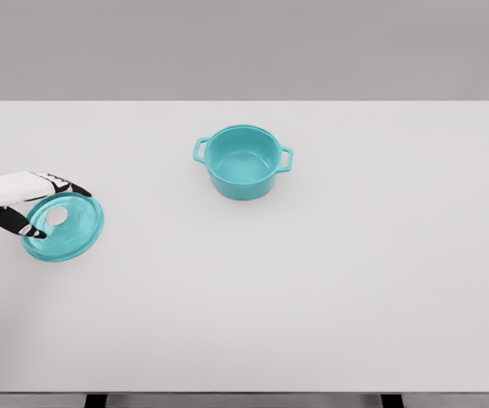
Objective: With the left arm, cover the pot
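I see the teal lid nearest, its knob between my left hand's open fingers; the open pot sits well apart at two o'clock on the table.

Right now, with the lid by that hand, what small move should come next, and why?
Probably close the fingers on the lid's knob. The left hand appears to have its fingers open around the lid's knob at the table's left side, while the pot stands open and apart near the middle.
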